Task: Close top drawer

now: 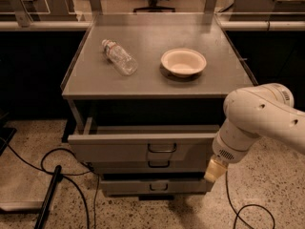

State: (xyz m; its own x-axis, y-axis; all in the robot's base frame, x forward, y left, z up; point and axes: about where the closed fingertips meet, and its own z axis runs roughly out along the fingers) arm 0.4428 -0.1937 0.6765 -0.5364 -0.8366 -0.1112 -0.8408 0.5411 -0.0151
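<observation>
Progress: nothing shut yet; the top drawer [119, 149] stands pulled out from the cabinet [143, 82], with a dark gap open behind its front; by my reading the whole push is left to do.
Top drawer: wide flat grey front; small dark loop handle [162, 148] at its centre; it sits directly under the cabinet's top and juts out past the lower drawers [152, 186].
Gripper: the gripper [214, 169] hangs low at the right end of the drawer fronts, just below the top drawer's right corner; grip state, cannot tell; contact with the front, cannot tell.
On top: bottle [119, 57] lying on its side; bowl [183, 62] beside it; both well away from the action.
</observation>
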